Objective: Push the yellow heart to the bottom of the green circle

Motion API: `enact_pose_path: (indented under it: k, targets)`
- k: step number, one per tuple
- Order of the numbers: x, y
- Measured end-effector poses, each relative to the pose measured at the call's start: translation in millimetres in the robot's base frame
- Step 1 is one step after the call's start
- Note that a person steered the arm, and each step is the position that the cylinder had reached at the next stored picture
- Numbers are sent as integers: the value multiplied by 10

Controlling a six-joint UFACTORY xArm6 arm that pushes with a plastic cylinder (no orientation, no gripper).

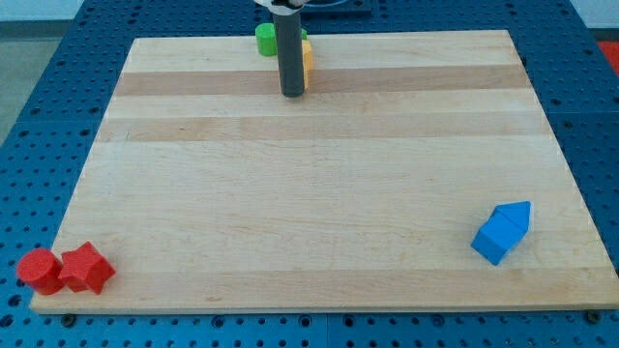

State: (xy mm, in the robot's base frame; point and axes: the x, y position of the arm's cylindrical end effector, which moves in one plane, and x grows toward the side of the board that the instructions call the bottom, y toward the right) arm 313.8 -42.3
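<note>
Dark rod, my tip point(293, 94), no jaws to open or close, standing at wooden board point(319, 193) top edge. Yellow heart block point(308, 60) just behind rod, right of green circle block point(265, 40). Red blocks bottom-left, blue blocks bottom-right.

Board middle open, green circle point(265, 39) and yellow heart point(307, 58) crowd my tip point(292, 94)

The rod point(290, 48) runs out of the view's top edge. It covers most of the yellow heart point(308, 60), leaving a sliver at its right, and hides the green circle's point(264, 40) right side.
</note>
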Motion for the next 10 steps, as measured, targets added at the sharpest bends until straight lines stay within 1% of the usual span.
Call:
enact_pose_path:
  k: [1,2,3,4,6,7,8,9,10]
  targets:
    - [206,273]
    - [163,615]
    - [-91,381]
    - [-177,-20]
    - [-151,50]
    - [-312,-71]
    - [-274,-94]
    - [-61,-103]
    - [-108,-333]
